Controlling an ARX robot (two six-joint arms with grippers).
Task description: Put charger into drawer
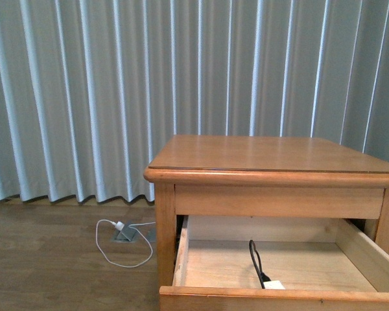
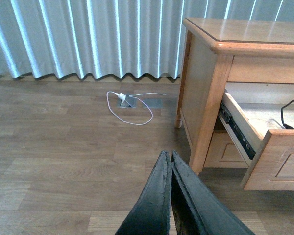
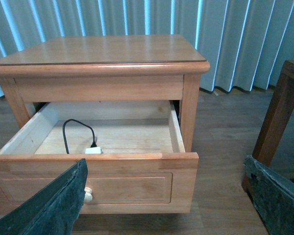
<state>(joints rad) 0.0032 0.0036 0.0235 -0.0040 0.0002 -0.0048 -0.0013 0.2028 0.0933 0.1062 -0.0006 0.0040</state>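
Observation:
The charger [image 1: 274, 284] lies inside the open drawer [image 1: 279, 295], its small white adapter near the front rim and its black cable [image 1: 253, 258] curling toward the back. In the right wrist view the charger [image 3: 93, 150] sits on the pale drawer floor behind the panel front [image 3: 137, 183] and the pale knob [image 3: 88, 196]. My right gripper [image 3: 165, 166] is open and empty, in front of the drawer front. My left gripper [image 2: 169, 154] is shut and empty, low over the floor, off to the side of the drawer [image 2: 279, 156]. Neither gripper shows in the front view.
The drawer belongs to a wooden nightstand [image 1: 272, 159] standing before pale curtains [image 1: 117, 84]. A white cable with a white plug [image 2: 132, 105] lies on the wood floor by a floor socket. A dark wooden post [image 3: 279, 112] stands near the right gripper's finger.

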